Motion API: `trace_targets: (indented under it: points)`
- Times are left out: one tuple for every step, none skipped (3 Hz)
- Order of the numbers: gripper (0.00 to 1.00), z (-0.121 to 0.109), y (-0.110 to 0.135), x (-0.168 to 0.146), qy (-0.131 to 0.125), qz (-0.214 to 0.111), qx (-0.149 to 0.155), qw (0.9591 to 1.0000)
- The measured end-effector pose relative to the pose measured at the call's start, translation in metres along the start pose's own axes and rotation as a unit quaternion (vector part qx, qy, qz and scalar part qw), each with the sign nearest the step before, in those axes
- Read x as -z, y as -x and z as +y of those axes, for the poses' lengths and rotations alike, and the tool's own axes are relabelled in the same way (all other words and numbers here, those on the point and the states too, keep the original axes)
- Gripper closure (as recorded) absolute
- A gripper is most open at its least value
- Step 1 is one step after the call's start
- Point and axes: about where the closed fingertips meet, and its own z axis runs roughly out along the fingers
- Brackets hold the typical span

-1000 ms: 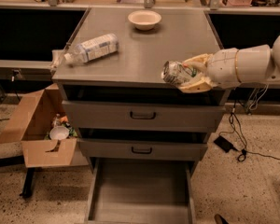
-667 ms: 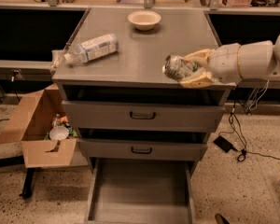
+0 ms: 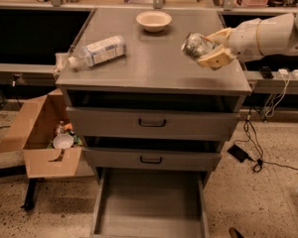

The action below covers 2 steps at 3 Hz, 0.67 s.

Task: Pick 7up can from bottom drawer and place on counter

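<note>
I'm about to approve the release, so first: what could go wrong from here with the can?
1. The gripper holds the can lying sideways above the counter, near its right edge. Released like that, the can may roll and could go over that edge.
2. The bottom drawer stands open below the counter's front. A can rolling forward might drop back into it or onto the floor.

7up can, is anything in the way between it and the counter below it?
Nothing visible. The gripper holds the 7up can over a bare part of the counter near its right edge; the plastic bottle and bowl sit well away.
</note>
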Motion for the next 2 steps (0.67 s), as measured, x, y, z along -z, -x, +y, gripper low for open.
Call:
trace_targets:
  points:
    - [1.00, -0.031, -0.020, -0.016, -0.010, 0.047, -0.051, 0.9976]
    - [1.00, -0.047, -0.042, -0.032, -0.015, 0.090, -0.089, 0.9918]
